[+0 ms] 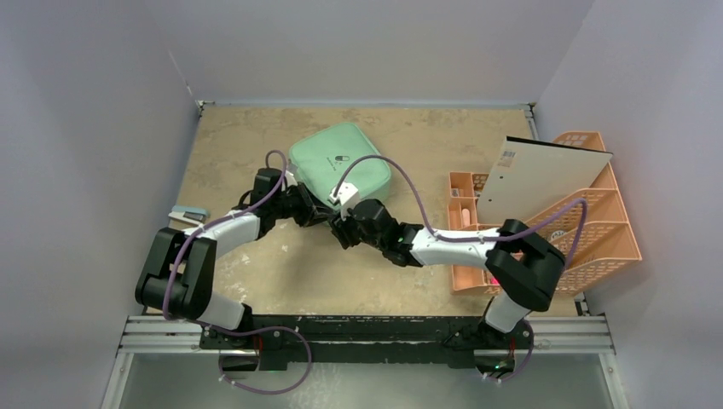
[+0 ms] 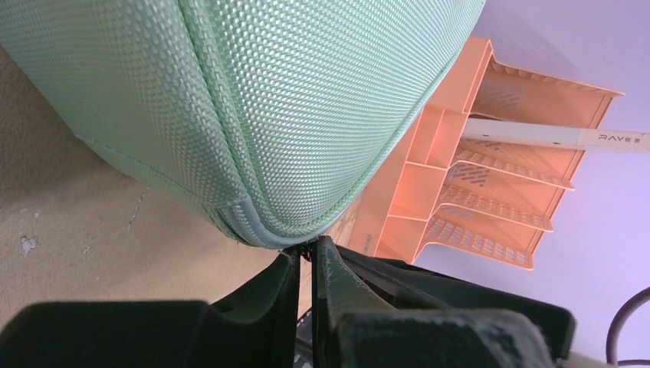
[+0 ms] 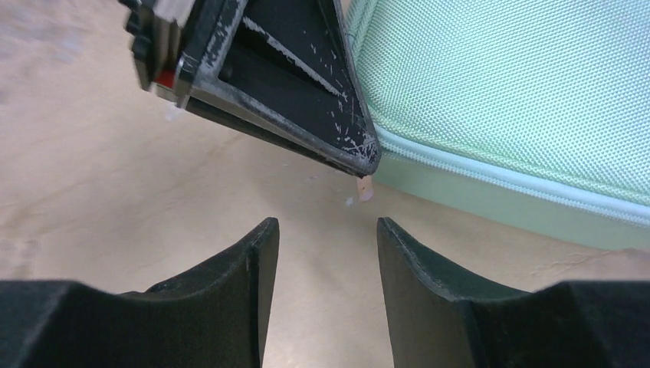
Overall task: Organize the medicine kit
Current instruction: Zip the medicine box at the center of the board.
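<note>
The medicine kit [image 1: 341, 162] is a mint-green zipped case, lying closed at the table's middle back. It fills much of the left wrist view [image 2: 268, 100] and the right side of the right wrist view [image 3: 521, 84]. My left gripper [image 1: 326, 215] is at the kit's near corner. Its fingers [image 2: 309, 249] are pressed together at the zipper seam. A small pink zipper tab [image 3: 365, 188] sticks out under their tips. My right gripper [image 1: 343, 232] is open and empty just above the table [image 3: 327, 230], right in front of the left gripper's fingers [image 3: 306, 100].
A peach lattice rack [image 1: 554, 230] stands at the right edge, holding a white board [image 1: 546, 175]. The rack also shows in the left wrist view [image 2: 475, 192]. Small flat boxes [image 1: 189, 213] lie at the left edge. Grey walls enclose the table.
</note>
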### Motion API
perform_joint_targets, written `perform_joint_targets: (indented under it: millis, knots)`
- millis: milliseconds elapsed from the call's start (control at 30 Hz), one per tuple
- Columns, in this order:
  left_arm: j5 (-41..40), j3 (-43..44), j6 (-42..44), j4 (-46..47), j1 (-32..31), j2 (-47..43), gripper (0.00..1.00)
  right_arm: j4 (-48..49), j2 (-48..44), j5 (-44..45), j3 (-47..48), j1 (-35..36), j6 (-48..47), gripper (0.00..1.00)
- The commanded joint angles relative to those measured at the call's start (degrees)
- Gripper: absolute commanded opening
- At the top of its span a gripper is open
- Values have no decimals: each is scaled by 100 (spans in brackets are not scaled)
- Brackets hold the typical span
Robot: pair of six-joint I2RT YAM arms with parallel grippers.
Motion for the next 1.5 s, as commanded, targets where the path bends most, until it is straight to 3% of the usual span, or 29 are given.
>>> perform_joint_targets:
  millis: [0,267,767,867,1033,1100,1267,1467]
  knots:
    - [-114,293,55,221,9,23,6,668,340,1045,169,144,-1238,53]
    - [-113,303,41,135,0,-5,6,1451,704,1567,32,307,-2167,48]
    - [-181,167,-88,308,-57,-1,6,2587,1497,2423,243,694,-2967,45]
    - [-172,146,-95,308,-70,-9,6,2976,1625,2602,229,707,-3151,34]
    - [-198,118,-104,219,-79,-102,6,3380,1663,2614,115,723,-3293,4]
    - [-210,95,-123,200,-79,-159,6,3535,1662,2454,11,725,-3136,0]
    - [-325,136,-86,-144,-64,-484,21,3745,1607,1996,-257,712,-2525,0]
    - [-918,502,511,-1462,-62,-1051,36,3654,1496,1538,-425,576,-1389,0]
